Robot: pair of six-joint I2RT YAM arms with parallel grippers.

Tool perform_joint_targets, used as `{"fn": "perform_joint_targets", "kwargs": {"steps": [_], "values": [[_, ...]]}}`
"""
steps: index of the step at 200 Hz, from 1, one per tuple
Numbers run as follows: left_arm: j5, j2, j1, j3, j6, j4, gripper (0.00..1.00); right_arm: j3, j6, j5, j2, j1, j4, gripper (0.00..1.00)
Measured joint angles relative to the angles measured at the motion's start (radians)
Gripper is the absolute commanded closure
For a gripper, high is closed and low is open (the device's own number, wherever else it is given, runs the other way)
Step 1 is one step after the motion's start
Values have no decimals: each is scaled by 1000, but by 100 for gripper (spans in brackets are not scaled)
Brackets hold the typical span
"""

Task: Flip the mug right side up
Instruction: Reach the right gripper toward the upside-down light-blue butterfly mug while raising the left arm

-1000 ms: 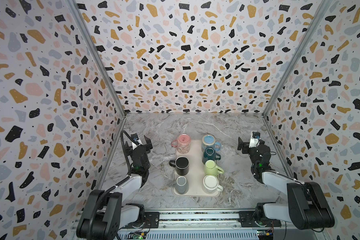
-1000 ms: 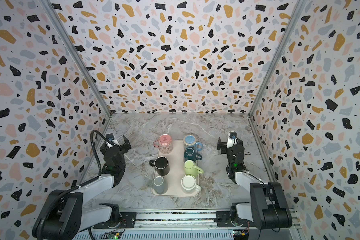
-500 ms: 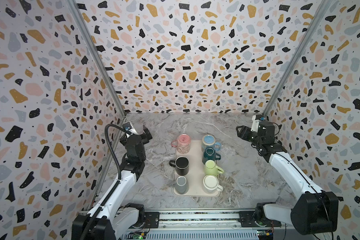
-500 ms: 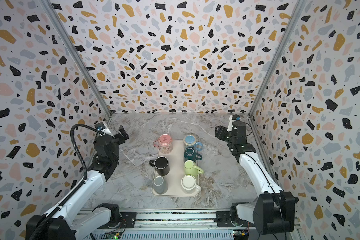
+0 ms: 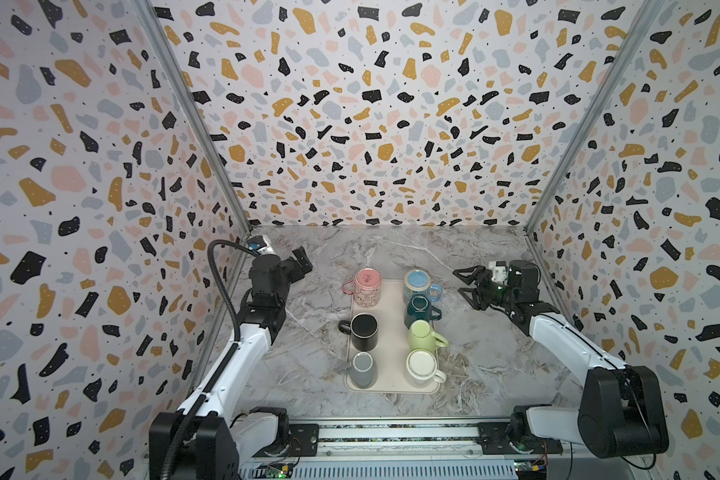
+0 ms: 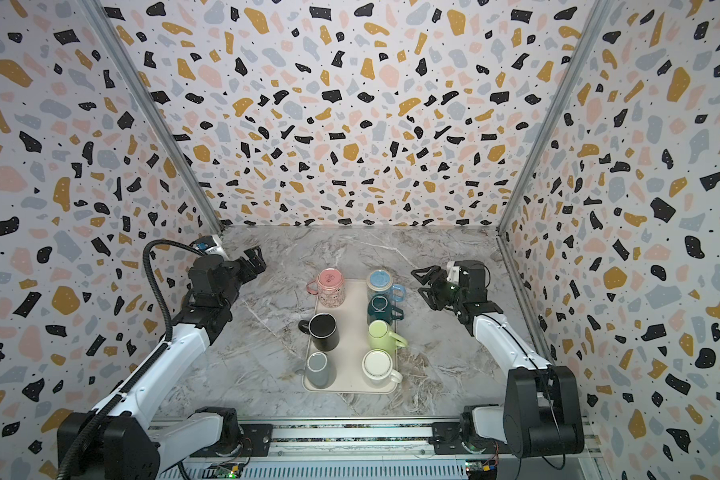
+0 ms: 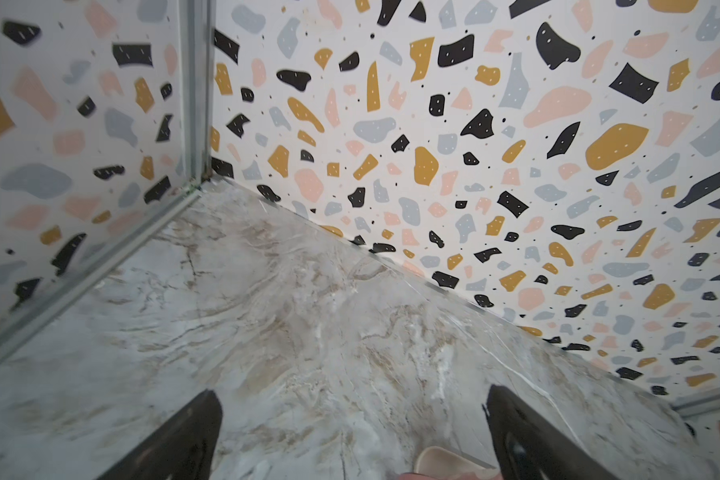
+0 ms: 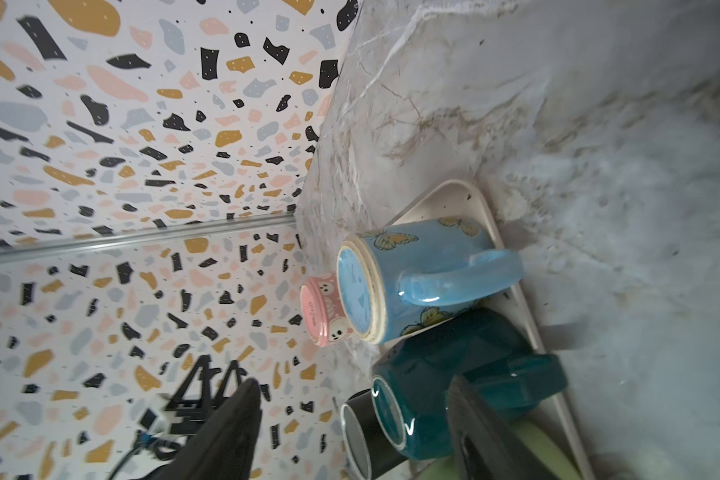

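Seven mugs crowd the tray; the blue mug, base up, stands just ahead of your right gripper, which gapes empty. Grip its body clear of the teal mug, lift, then flip. Your left gripper hangs spread, empty.

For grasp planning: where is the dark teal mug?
In both top views the dark teal mug stands on the right side of the tray, between the light blue mug and the green mug.
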Motion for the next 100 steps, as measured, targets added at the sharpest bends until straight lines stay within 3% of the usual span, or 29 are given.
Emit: {"fn": "perform_joint_targets", "kwargs": {"steps": [50,100], "values": [[239,108,124,0,-187,83,3,-121,269,-29,39,7,159,30],[359,185,130,0,-271,129,3,-155,479,-7,61,49,281,39]]}}
